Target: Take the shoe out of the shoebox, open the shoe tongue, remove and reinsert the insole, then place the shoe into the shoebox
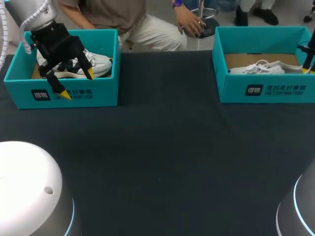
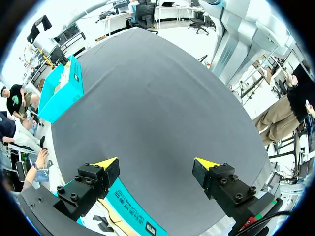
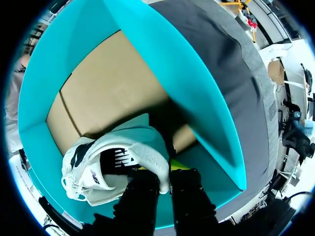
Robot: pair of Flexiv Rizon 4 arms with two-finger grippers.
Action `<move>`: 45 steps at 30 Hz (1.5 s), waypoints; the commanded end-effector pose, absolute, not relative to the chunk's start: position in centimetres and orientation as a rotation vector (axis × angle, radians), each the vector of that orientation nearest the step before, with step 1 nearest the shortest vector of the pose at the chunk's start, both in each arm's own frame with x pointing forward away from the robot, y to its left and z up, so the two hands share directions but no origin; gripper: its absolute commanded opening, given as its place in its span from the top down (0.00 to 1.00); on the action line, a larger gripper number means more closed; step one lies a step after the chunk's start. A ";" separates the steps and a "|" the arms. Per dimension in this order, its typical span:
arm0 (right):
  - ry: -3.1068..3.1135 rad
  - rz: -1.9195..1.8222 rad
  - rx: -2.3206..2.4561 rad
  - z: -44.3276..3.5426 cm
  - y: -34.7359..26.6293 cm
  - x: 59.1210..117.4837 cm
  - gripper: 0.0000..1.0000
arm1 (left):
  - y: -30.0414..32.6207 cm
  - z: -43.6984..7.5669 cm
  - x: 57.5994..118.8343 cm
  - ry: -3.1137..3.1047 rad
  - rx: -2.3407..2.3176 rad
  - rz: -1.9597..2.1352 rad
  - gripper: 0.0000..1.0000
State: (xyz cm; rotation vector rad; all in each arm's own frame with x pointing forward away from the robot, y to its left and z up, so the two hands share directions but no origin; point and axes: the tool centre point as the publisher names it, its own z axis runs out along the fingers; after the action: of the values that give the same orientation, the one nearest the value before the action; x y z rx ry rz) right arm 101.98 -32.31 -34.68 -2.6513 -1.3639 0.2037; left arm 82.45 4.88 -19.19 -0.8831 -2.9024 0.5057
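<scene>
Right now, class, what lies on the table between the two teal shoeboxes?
Nothing: in the head view, only bare dark table separates the left shoebox from the right shoebox.

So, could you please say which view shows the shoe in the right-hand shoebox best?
The right wrist view: the white shoe fills it close up, pinched by the right gripper. The head view shows it small inside the box; the left wrist view only the distant box.

Probably a robotics lab: a dark work table (image 1: 162,162), with desks (image 2: 115,18) and office chairs (image 2: 146,14) beyond it.
</scene>
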 end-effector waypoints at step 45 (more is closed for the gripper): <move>-1.594 -0.031 -2.779 -19.9 -22.5 102.6 0.00 | 4.9 -19.2 82.5 -2.901 -0.883 0.501 0.00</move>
State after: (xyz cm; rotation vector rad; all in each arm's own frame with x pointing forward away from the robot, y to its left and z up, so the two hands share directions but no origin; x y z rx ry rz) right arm 103.19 -23.35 -20.12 -2.7195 -1.5649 0.0114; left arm 82.45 4.88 -19.19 -0.8831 -2.9025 0.5057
